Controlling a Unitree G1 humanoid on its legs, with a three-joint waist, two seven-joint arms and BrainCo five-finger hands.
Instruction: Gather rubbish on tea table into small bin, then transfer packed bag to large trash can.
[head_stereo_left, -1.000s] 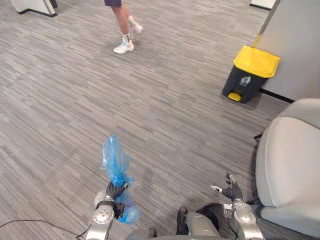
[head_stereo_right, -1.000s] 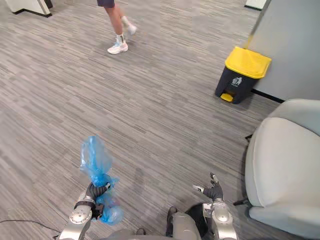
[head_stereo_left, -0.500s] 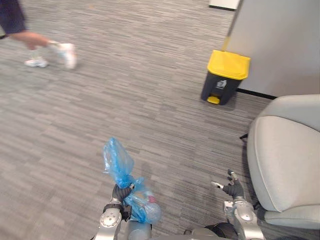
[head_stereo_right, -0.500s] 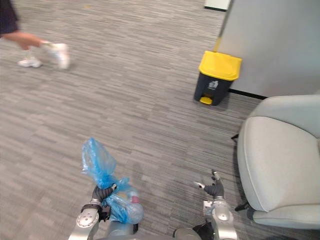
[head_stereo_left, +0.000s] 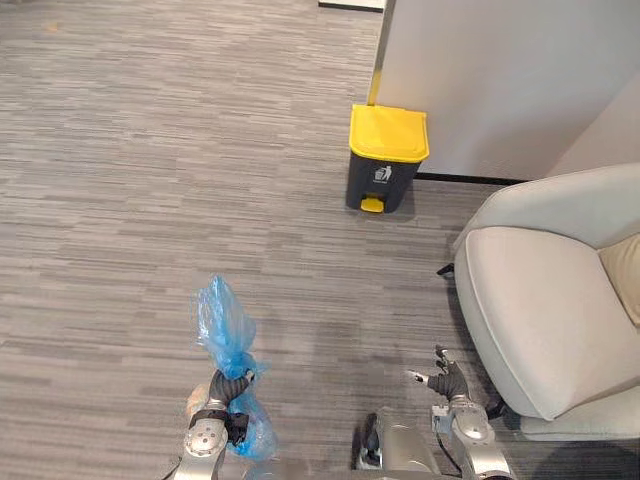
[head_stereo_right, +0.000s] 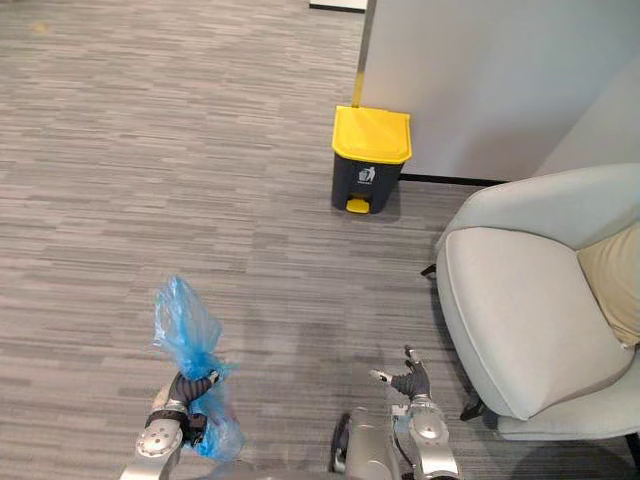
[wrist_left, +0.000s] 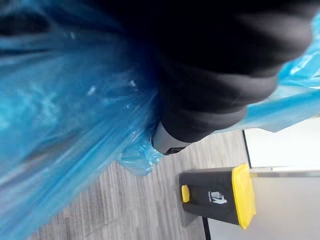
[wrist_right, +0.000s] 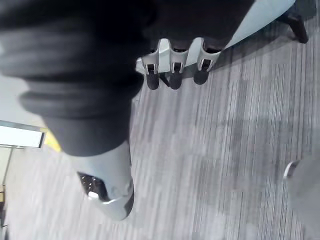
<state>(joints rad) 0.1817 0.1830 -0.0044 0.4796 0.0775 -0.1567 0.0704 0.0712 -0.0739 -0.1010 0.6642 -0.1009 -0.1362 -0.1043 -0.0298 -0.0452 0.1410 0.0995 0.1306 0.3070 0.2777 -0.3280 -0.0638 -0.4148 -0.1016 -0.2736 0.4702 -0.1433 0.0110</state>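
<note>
The left hand (head_stereo_left: 224, 388) is curled round the neck of the blue rubbish bag (head_stereo_left: 222, 318). The right hand (head_stereo_left: 447, 381) hangs loosely spread beside a grey armchair (head_stereo_left: 540, 300). The yellow-lidded pedal bin (head_stereo_left: 385, 160), with a white pictogram on its front, stands well apart.

Grey striped carpet floor (head_stereo_left: 150, 150), yellow-lidded dark bin (head_stereo_left: 385, 165) standing against a wall (head_stereo_left: 500, 80), light grey armchair (head_stereo_left: 540, 310) near it
</note>
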